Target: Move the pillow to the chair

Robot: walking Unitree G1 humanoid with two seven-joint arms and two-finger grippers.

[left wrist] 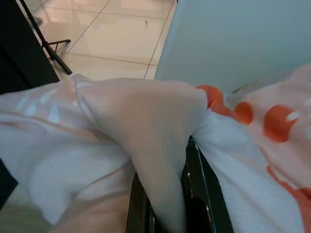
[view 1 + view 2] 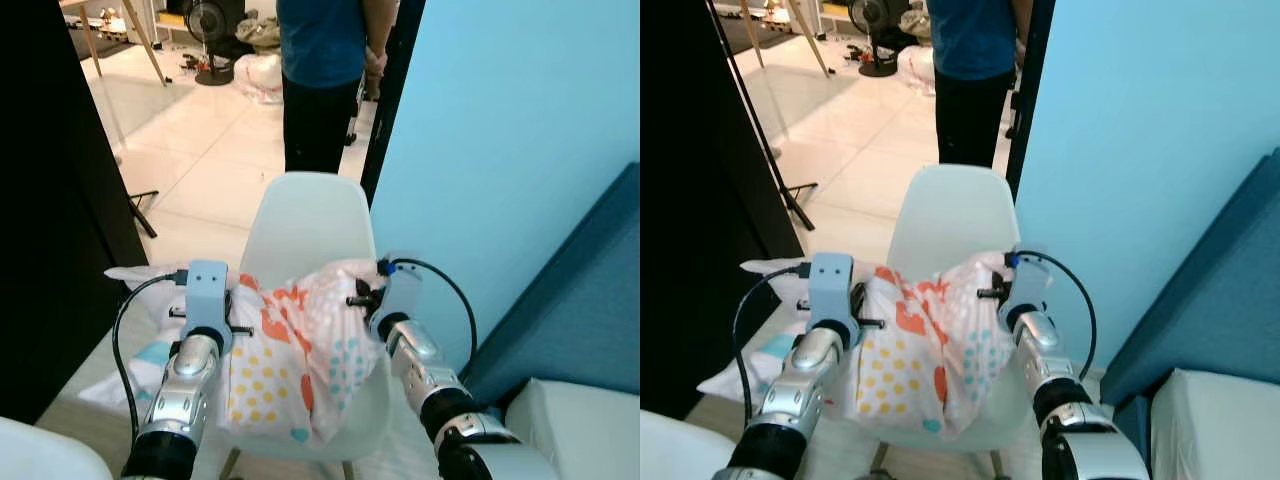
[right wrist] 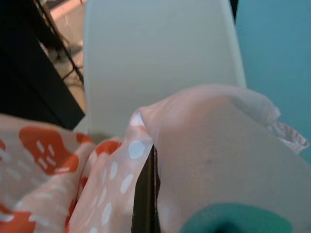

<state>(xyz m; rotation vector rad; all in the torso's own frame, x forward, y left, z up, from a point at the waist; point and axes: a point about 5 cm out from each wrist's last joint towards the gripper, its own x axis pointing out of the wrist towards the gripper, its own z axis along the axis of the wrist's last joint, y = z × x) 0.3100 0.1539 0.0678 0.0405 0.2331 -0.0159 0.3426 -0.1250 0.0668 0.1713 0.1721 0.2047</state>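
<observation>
The pillow (image 2: 290,350) is white with orange, yellow and teal dots. It hangs between my two arms just over the seat of a white chair (image 2: 310,215). My left gripper (image 2: 222,318) is shut on the pillow's left end; cloth (image 1: 146,145) bunches between its black fingers (image 1: 194,194). My right gripper (image 2: 362,298) is shut on the pillow's right end, a fold (image 3: 209,160) pinched beside its dark finger (image 3: 145,194). The chair's backrest (image 3: 155,63) stands close behind the pillow.
A person (image 2: 325,80) in a blue top and black trousers stands right behind the chair. A light blue wall (image 2: 510,150) runs along the right, with a dark blue sofa (image 2: 580,310) lower right. A black panel (image 2: 50,200) closes the left. White tiled floor (image 2: 200,140) beyond.
</observation>
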